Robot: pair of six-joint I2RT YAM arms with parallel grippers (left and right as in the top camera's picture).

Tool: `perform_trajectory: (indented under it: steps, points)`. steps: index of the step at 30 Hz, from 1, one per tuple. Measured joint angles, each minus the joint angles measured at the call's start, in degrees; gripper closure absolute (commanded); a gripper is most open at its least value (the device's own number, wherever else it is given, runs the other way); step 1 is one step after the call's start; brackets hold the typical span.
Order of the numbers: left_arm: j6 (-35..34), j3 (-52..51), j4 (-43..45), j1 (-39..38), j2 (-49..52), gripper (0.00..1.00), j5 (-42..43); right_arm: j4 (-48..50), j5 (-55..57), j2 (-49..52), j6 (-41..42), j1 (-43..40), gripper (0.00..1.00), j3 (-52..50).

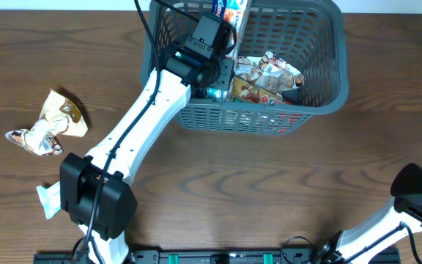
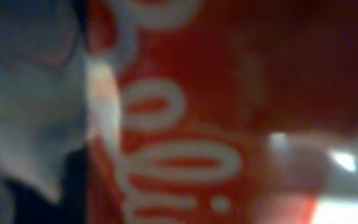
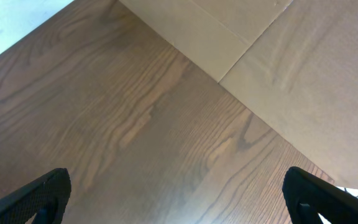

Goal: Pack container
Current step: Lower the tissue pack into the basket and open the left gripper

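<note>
The container (image 1: 341, 70), a dark grey-blue slotted basket, stands at the top middle of the table. Inside lie crumpled snack packets (image 1: 269, 77), and a tall packet (image 1: 231, 10) leans at its back wall. My left gripper (image 1: 222, 79) reaches down into the basket's left half, its fingers hidden under the wrist. The left wrist view is filled by a blurred red packet (image 2: 229, 93) with white lettering, very close; no fingers show there. My right gripper (image 3: 179, 193) hangs open over bare wood, holding nothing.
Two crumpled packets lie on the table at the left, a gold one (image 1: 66, 114) and a patterned one (image 1: 31, 138). A white packet (image 1: 48, 199) sits beside the left arm's base. The right arm (image 1: 420, 194) is at the bottom right corner. A beige board (image 3: 291, 62) lies beyond the table edge.
</note>
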Motion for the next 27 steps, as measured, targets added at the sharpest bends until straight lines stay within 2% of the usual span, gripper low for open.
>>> perform_trajectory:
  steps: [1,5,9,15,20,27]
  points:
    - [0.15,-0.09,0.0,0.0,0.0,0.33,0.0,0.0,0.0,0.0,0.0,0.0,0.01,0.0]
    - [0.37,-0.13,0.15,0.0,0.0,0.37,0.0,0.0,0.0,0.0,0.0,0.0,0.0,0.0]
    - [0.5,-0.13,0.33,0.0,0.0,0.35,-0.02,0.0,0.0,0.0,-0.02,0.0,0.01,0.0]
    - [1.07,-0.13,1.22,0.07,0.0,0.25,-1.09,0.0,0.0,0.0,0.0,0.0,0.01,0.0]
    - [1.7,0.42,1.31,1.22,0.0,0.25,-1.27,0.0,0.0,0.0,-0.02,0.0,0.01,0.0]
    - [3.72,9.22,-0.55,5.46,0.0,0.25,-1.53,0.0,-0.02,0.0,0.0,0.0,0.01,0.0]
